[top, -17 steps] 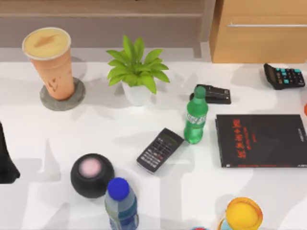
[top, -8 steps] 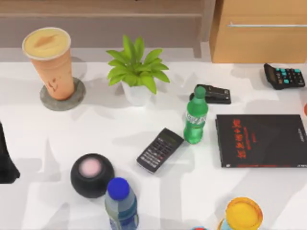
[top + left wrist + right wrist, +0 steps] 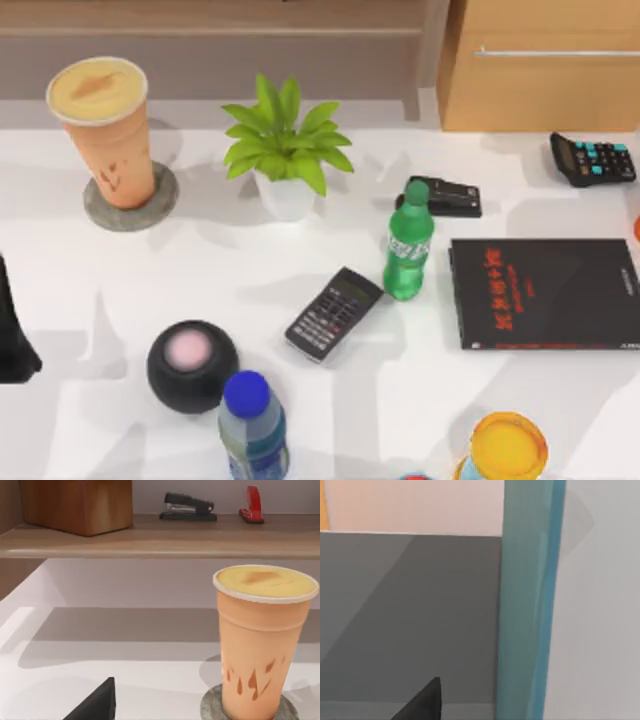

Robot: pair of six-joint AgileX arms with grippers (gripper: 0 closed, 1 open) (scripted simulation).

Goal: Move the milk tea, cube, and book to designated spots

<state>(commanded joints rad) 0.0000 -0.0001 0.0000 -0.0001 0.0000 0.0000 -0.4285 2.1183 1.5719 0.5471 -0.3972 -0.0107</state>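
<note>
Milk tea (image 3: 104,135) upright on coaster (image 3: 130,203) at table's far left, likely placed; teal object in right wrist view close up, cube unplaced; jaw states cannot be told.

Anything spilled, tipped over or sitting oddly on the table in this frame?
Nothing stands out. The milk tea stands upright on its grey coaster, unspilled; the green bottle and the potted plant are upright, and the black book lies flat.
</note>
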